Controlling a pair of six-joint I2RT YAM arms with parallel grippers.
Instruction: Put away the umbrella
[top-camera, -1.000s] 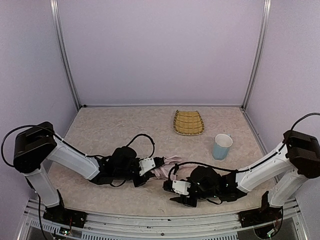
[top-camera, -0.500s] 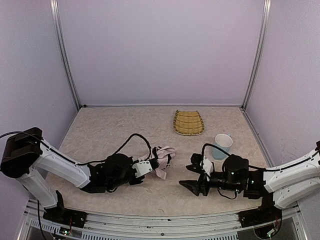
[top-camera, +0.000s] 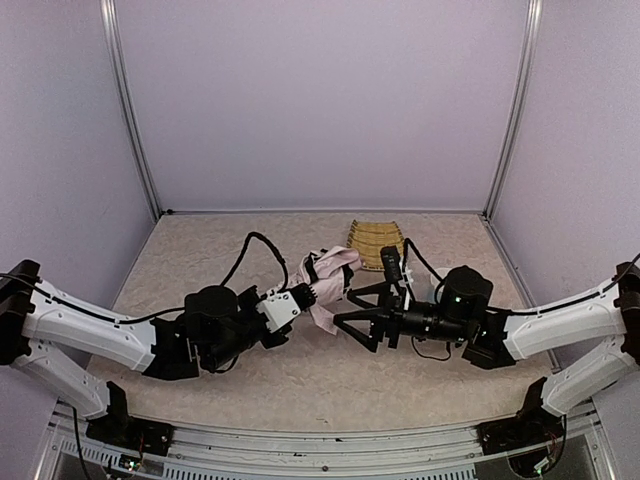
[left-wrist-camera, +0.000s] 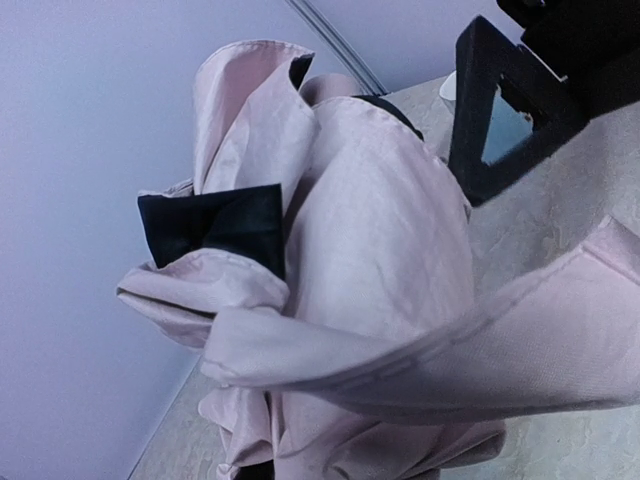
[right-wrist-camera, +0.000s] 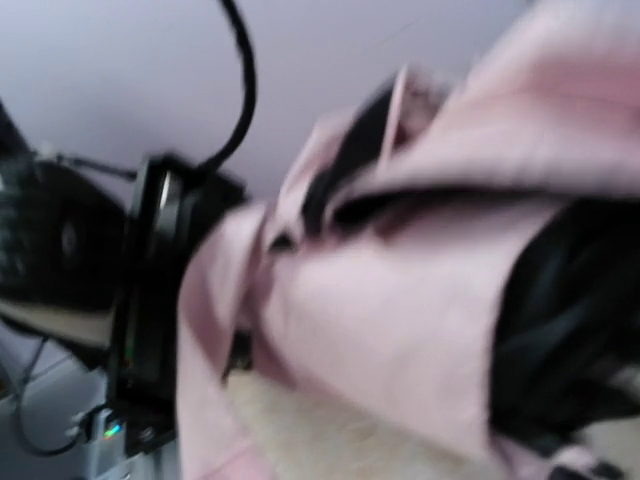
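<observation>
Umbrella (top-camera: 330, 283) sits pinched in the left end effector (top-camera: 307, 294) above the surface (top-camera: 215, 250). Right end effector (top-camera: 344, 306) is spread beside it; woven tray (top-camera: 377, 236) lies behind.

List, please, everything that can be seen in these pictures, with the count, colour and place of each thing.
umbrella: one, pale pink with black lining, folded and crumpled, held up near the table's middle.
tray: one, woven yellow, far part of the table, partly hidden behind the umbrella and the right arm.
cup: one, pale blue, mostly hidden behind the right end effector.
table: one, speckled beige, under everything.
left end effector: one, black and white, shut on the umbrella.
right end effector: one, black, open, close beside the umbrella.
</observation>
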